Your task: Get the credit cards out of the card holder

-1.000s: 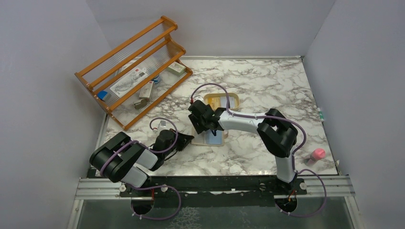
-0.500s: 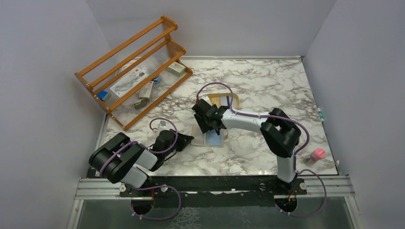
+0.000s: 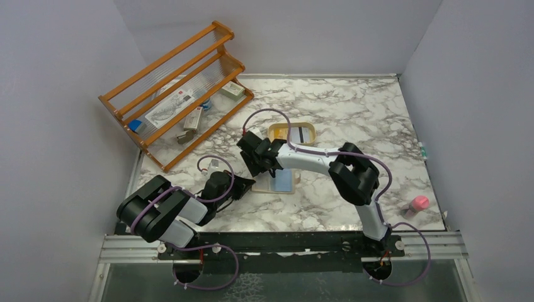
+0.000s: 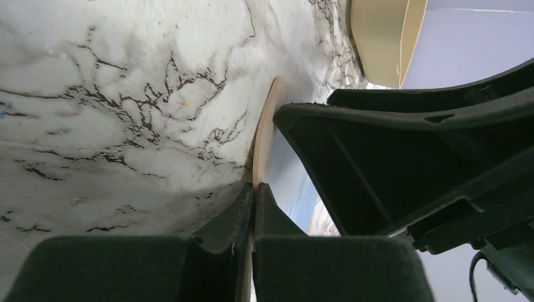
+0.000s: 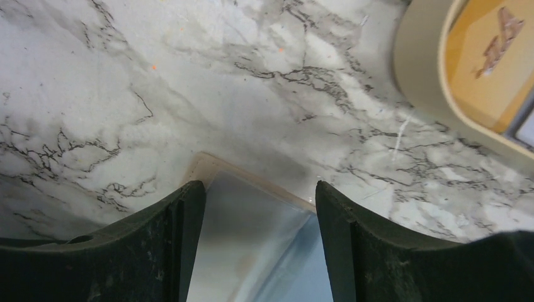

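The tan card holder (image 3: 281, 182) lies open on the marble, its light blue inside facing up. My left gripper (image 3: 249, 184) is shut on its left edge; the left wrist view shows the tan edge (image 4: 263, 141) pinched between the jaws (image 4: 254, 189). My right gripper (image 3: 255, 161) hovers over the holder's far-left corner (image 5: 204, 165), jaws apart. The holder's whitish-blue inside shows between its fingers (image 5: 182, 236); whether they touch it is unclear. A yellow-orange card (image 3: 286, 133) and a dark-striped card (image 3: 305, 133) lie in the cream tray (image 3: 292, 125).
The cream tray's rim (image 5: 419, 75) sits just beyond the holder, to the right. A wooden rack (image 3: 176, 94) with small items stands at the back left. A pink object (image 3: 419, 203) rests near the table's right front edge.
My right gripper has shifted left over the card holder, uncovering the tray behind it. Its jaws keep the same spread. The left gripper has not moved.
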Controlling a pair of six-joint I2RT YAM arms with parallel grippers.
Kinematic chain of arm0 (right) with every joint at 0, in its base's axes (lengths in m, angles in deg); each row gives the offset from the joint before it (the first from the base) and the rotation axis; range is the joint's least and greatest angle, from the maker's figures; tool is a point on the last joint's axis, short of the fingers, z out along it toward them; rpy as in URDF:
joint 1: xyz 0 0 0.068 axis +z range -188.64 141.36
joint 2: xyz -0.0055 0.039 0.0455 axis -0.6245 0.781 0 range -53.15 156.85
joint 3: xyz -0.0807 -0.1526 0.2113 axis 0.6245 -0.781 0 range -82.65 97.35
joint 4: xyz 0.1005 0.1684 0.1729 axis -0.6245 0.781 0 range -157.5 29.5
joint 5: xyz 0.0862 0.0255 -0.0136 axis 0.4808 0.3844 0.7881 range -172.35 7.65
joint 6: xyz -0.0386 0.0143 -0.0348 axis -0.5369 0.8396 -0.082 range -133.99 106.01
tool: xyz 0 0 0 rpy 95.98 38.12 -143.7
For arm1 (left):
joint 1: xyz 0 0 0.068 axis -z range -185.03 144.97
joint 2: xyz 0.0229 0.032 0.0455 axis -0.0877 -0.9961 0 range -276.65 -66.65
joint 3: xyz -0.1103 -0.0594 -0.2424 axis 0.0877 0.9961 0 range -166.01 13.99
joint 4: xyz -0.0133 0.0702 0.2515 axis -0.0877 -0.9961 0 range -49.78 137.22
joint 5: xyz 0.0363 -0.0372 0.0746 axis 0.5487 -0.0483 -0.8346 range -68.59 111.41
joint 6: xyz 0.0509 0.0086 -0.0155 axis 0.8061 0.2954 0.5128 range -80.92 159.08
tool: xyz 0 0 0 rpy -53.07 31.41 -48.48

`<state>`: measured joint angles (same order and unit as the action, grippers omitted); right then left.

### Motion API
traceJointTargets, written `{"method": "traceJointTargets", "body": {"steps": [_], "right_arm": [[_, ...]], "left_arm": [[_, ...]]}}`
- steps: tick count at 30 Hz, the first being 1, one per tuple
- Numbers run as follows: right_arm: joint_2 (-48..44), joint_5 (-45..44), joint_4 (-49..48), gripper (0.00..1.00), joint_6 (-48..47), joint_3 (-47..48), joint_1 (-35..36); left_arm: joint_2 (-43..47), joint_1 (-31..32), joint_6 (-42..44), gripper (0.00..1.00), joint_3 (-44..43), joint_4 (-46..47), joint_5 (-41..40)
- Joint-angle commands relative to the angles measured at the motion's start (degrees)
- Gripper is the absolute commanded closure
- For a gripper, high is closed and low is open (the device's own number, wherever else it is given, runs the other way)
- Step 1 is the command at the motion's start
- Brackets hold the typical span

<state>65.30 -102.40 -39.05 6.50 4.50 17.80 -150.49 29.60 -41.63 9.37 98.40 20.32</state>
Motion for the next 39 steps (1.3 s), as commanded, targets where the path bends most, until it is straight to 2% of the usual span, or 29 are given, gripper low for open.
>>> {"method": "traceJointTargets", "body": {"steps": [1,16,39], "right_arm": [[3.0,0.8,2.1,0.30,1.0,1.0,1.3],[4.1,-3.7,3.3,0.30,-0.5,0.8,4.8],[-7.7,-5.3,3.2,0.30,3.0,-22.8,5.8]], "left_arm": [[0.2,0.0,1.3,1.00,0.3,-1.7,-1.2],[0.6,0.0,1.1,1.00,0.6,-2.2,-1.8],[1.1,-0.1,-0.2,1.00,1.8,-4.6,-4.2]]}}
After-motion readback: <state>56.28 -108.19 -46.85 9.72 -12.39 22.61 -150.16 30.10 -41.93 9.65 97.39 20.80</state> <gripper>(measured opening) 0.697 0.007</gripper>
